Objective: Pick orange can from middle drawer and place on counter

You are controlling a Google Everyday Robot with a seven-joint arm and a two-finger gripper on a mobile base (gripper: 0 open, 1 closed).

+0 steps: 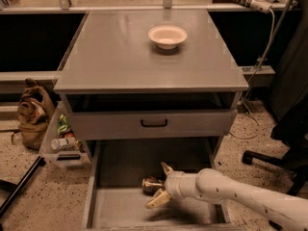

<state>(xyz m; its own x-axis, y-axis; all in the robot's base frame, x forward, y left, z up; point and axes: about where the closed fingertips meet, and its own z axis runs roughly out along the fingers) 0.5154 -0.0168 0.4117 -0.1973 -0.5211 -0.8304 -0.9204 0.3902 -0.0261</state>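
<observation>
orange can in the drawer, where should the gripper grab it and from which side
Grip the small shiny golden-orange can across its mid-body, from picture right: it seems to lie low on the wide grey metal drawer floor, and the open gripper there straddles it.

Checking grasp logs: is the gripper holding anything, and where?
Nothing held yet: the gripper, fingers spread, straddles the orange can in the middle drawer.

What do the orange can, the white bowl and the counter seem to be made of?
The orange can looks like thin metal: shiny, with silvery glints. The white bowl looks matte and smooth, perhaps paper or plastic. The counter seems to be grey laminate or painted metal, faintly glossy. The gripper is in the middle drawer, open, with a finger on each side of the can.
</observation>
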